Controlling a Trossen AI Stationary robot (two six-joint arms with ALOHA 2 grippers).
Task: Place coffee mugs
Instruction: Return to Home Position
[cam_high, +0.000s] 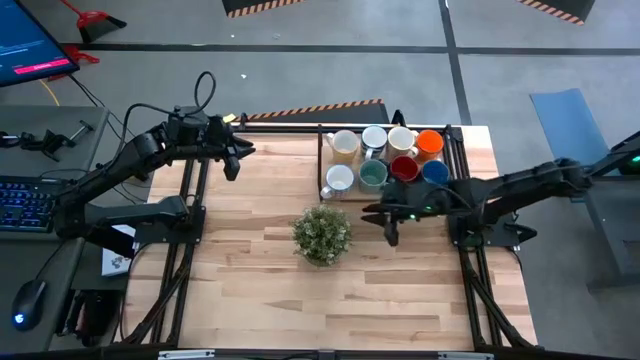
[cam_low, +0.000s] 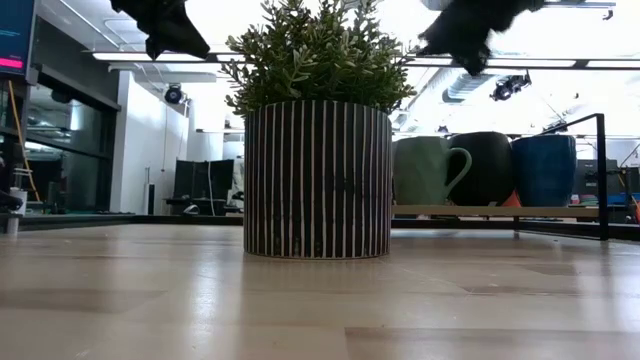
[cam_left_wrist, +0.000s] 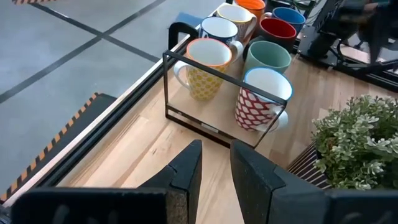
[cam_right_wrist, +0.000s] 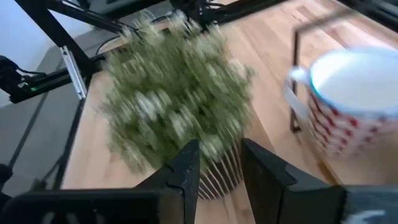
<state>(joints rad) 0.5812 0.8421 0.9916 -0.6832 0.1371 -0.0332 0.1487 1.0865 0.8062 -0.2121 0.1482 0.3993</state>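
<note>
**Striped planter up front, eight mugs racked behind**

Nearest the low camera stands the potted plant (cam_low: 318, 150), its striped pot sitting mid-way across the surface (cam_high: 260, 290). It is not one of the things to be placed, which is presumably why it sits alone outside the rack.

Behind it, at the far right of the surface, the coffee mugs (cam_high: 388, 158) fill the black-framed shelf (cam_left_wrist: 166, 87). From above they read as two rows of four, rims up and touching or nearly so, a tight packing that lets all of them fit inside the frame. The red patterned mug (cam_left_wrist: 261, 99) holds the near corner beside the green mug (cam_left_wrist: 267, 59). A yellow patterned mug (cam_left_wrist: 205, 68) stands behind it at the frame's end. In the low view the dark mug between the green and the blue one is probably the red one, though backlight makes that hard to confirm.

The left hand (cam_high: 232, 160) hovers above the far left of the surface, well apart from the shelf, fingers (cam_left_wrist: 186, 171) slightly parted and holding nothing. The right hand (cam_high: 390, 232) hangs between plant and shelf, just in front of the rack, likewise parted and empty. Both are carried high, which keeps them clear of rims and foliage.

With every mug shelved, the placing looks complete; what remains is judged to be parking the arms.
</note>
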